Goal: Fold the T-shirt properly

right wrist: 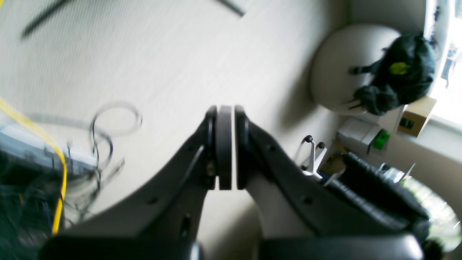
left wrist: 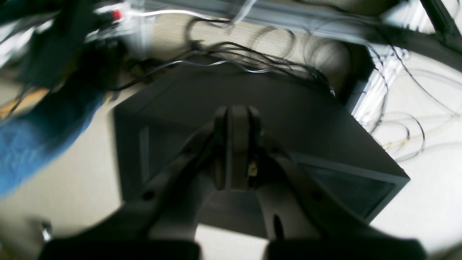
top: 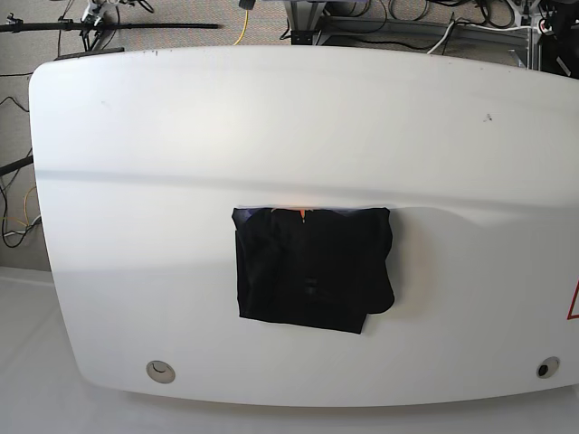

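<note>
The black T-shirt lies folded into a compact rectangle near the middle of the white table in the base view, with a small orange tag at its far edge. Neither arm shows in the base view. In the left wrist view my left gripper is shut and empty, pointing at a dark box on the floor. In the right wrist view my right gripper is shut and empty, pointing at pale carpet. The T-shirt does not show in either wrist view.
Cables lie behind the dark box, and a blue object is at the left. The right wrist view shows a grey beanbag with a black bag, a yellow cable and clutter. The table has small holes near its front edge.
</note>
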Tool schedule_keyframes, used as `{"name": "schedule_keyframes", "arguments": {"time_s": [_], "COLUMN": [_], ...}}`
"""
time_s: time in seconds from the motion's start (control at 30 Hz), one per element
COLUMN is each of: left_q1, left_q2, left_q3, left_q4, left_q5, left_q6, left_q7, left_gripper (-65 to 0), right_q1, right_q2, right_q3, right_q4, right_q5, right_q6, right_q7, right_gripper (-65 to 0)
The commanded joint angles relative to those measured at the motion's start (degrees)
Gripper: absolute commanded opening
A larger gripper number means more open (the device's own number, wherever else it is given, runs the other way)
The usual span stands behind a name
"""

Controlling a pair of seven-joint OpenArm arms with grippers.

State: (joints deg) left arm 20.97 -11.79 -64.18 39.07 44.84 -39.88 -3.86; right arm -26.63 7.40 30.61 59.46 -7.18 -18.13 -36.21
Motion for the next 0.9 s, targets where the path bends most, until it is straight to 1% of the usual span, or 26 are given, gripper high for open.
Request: {"name": "schedule_keyframes", "arguments": {"time_s": [0.0,0.1,0.2,0.3,0.33,0.47,0.5,0.57,0.6,0.63,0.67,0.7,0.73,0.83,0.87], "left_q1": [-1.32,-3.52,-5.63,-7.13,-8.44,-11.87,-12.84,-13.81,-14.51,-14.95,-15.74,-16.27,-17.06,-18.55,-18.73], "left_q2": [-0.74,-0.91,-0.91,-1.00,-1.00,-1.00,-1.00,-1.00,-0.91,-0.82,-0.82,-0.74,-0.56,0.76,1.02], "left_q3": [0.84,1.99,3.57,5.24,6.29,9.19,10.42,12.27,13.15,13.85,14.82,15.52,16.23,17.90,18.25], "left_q4": [-4.56,-10.28,-15.90,-21.79,-24.78,-32.08,-34.19,-37.09,-38.59,-39.07,-39.07,-39.07,-39.07,-39.07,-39.07], "left_q5": [2.76,6.55,10.59,14.37,16.48,21.05,22.37,24.48,25.62,26.33,27.20,27.56,28.26,29.31,29.49], "left_q6": [-0.12,-0.12,-0.12,-0.12,0.36,9.15,11.88,15.83,18.56,20.23,22.87,24.36,26.91,31.31,32.10], "left_q7": [-4.80,-9.02,-12.71,-15.35,-16.41,-18.16,-18.43,-18.52,-18.43,-18.43,-18.43,-18.43,-18.43,-18.25,-18.16], "left_gripper": [-65.0,-65.0,-65.0,-65.0,-65.0,-65.0,-65.0,-65.0,-65.0,-65.0,-65.0,-65.0,-65.0,-65.0,-65.0], "right_q1": [2.94,6.72,10.85,15.16,17.62,22.19,23.34,24.65,25.27,25.71,26.15,26.41,26.68,26.76,26.76], "right_q2": [-0.23,-1.11,-1.20,-1.20,-1.02,-0.67,-0.50,0.12,0.21,0.21,0.12,0.12,0.03,-0.23,-0.50], "right_q3": [0.20,0.20,0.20,0.20,0.20,0.20,0.20,0.20,0.20,0.20,0.20,0.20,0.20,0.11,0.11], "right_q4": [-7.64,-15.73,-24.60,-35.42,-40.78,-53.00,-56.34,-59.46,-59.46,-59.46,-59.46,-59.46,-59.46,-59.46,-59.46], "right_q5": [-4.56,-7.98,-11.06,-13.35,-14.23,-14.93,-14.93,-14.93,-14.93,-15.02,-15.02,-15.02,-15.02,-15.02,-15.02], "right_q6": [2.79,6.39,9.47,12.99,14.57,17.38,18.26,19.58,20.37,20.99,21.87,22.31,23.01,24.33,24.68], "right_q7": [3.81,8.47,13.30,18.84,22.18,31.77,34.84,38.36,40.12,41.26,42.58,43.20,43.55,43.63,43.63], "right_gripper": [-64.4,-64.4,-64.4,-64.4,-64.4,-64.4,-64.4,-64.1,-64.1,-64.1,-64.1,-64.0,-64.0,-64.0,-64.0]}}
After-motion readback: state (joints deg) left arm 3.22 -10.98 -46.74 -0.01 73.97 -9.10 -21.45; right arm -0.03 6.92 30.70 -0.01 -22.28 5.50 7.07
